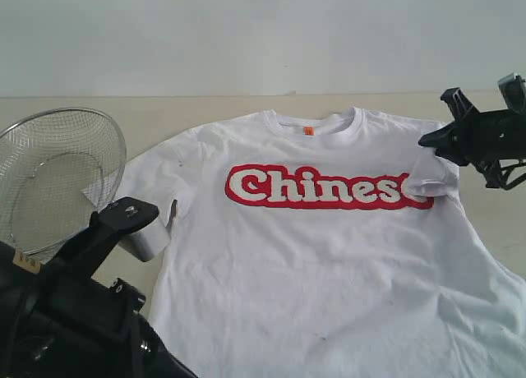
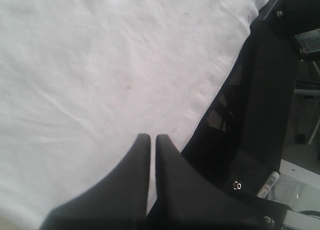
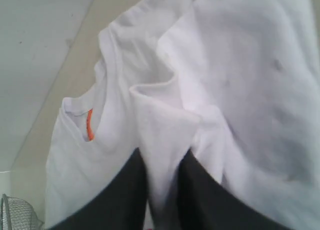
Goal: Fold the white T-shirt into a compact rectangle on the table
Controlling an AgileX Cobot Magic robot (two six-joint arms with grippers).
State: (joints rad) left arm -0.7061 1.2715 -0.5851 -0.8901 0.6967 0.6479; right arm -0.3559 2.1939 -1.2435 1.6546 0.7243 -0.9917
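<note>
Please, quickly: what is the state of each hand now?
Left hand: closed, nothing visible in it.
Right hand: closed on a fold of the white T-shirt.

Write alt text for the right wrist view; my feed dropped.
The right gripper, closed, pinches a raised fold of the white T-shirt. The orange neck tag shows at the collar, with the table and the edge of a wire-mesh basket beyond.

The T-shirt (image 1: 329, 263) is white with red-and-white letters (image 1: 329, 187) and an orange tag (image 1: 308, 131). The counter (image 1: 205, 111) is beige.
</note>
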